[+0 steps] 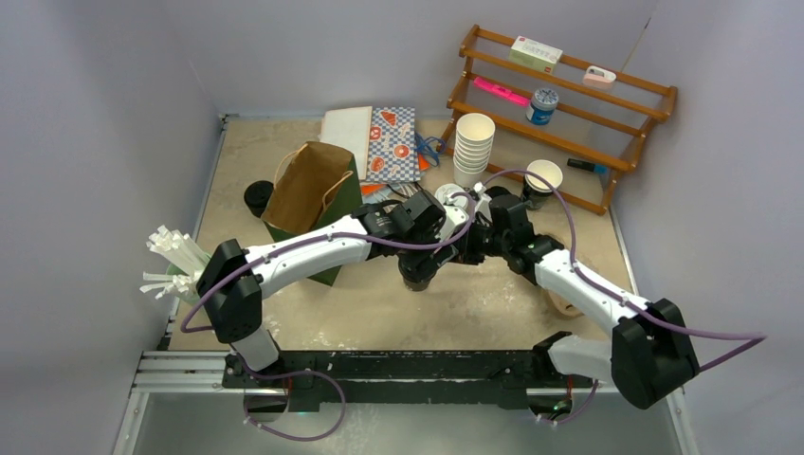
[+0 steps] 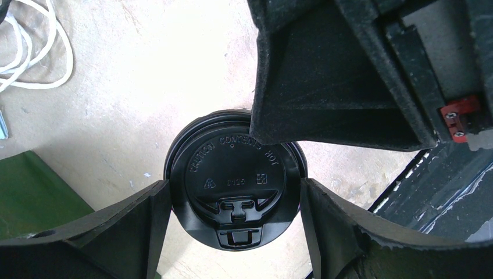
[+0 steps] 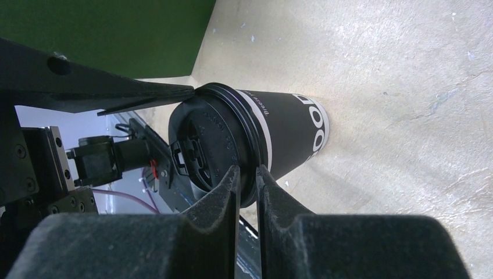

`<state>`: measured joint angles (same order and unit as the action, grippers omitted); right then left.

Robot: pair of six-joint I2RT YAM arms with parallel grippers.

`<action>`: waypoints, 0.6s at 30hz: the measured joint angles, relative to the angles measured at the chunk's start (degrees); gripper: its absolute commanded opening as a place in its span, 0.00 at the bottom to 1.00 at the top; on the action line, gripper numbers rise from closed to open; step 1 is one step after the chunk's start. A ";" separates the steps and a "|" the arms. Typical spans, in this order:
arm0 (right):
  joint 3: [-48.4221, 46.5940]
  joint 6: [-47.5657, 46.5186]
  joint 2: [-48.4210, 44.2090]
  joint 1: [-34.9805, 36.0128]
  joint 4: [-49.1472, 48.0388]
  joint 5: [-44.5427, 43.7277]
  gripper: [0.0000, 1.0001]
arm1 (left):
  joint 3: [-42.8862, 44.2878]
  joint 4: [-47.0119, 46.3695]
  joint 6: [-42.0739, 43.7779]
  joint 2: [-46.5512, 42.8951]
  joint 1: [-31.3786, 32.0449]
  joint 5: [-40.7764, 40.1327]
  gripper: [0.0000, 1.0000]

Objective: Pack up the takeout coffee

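top view: two arms reach inward and meet mid-table, wrists tipped down. left gripper (image 1: pixel 419 261) and right gripper (image 1: pixel 446 256) are both at one takeout coffee (image 1: pixel 417 280), a black cup standing on the table just right of one paper bag (image 1: pixel 308 194). one stack of white cups (image 1: pixel 472 147) stands behind.
left wrist: left fingers (image 2: pixel 134 221) sit against either side of the black lid (image 2: pixel 232 174), grasping it.
right wrist: right fingers (image 3: pixel 215 197) are nearly together, pinching the lid's rim.
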<state>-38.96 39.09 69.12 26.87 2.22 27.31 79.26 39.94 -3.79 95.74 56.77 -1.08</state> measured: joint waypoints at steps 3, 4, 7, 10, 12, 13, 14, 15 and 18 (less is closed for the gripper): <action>0.00 -0.04 0.04 -0.13 0.00 0.33 0.16 | -0.02 -0.02 0.35 0.00 -0.07 0.42 0.65; 0.00 -0.04 0.13 -0.22 0.00 0.44 0.16 | -0.07 -0.07 0.42 0.00 -0.09 0.50 0.64; 0.00 -0.11 0.33 -0.31 0.02 0.74 0.16 | -0.33 -0.55 0.57 0.00 -0.20 0.85 0.64; -0.02 -0.31 0.76 -0.42 -0.07 0.81 0.16 | -0.52 -0.98 0.63 -0.02 -0.50 1.31 0.63; -0.09 -0.37 1.03 -0.61 -0.15 0.87 0.16 | -0.96 -1.62 0.63 -0.26 -0.81 1.81 0.63; -0.13 -0.42 1.16 -0.68 -0.24 0.96 0.16 | -1.22 -1.99 0.63 -0.44 -0.94 2.08 0.63; -0.22 -0.50 1.31 -0.70 -0.31 1.01 0.16 | -1.57 -2.36 0.63 -0.63 -1.07 2.34 0.63; -0.26 -0.52 1.42 -0.70 -0.39 1.07 0.16 | -1.68 -2.45 0.63 -0.70 -1.18 2.38 0.63; -0.28 -0.66 1.49 -0.70 -0.46 1.20 0.16 | -2.51 -3.28 0.63 -1.18 -1.53 2.99 0.63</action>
<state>-39.24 38.44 70.61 26.17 1.76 28.51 76.75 36.67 -3.16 94.56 55.24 1.91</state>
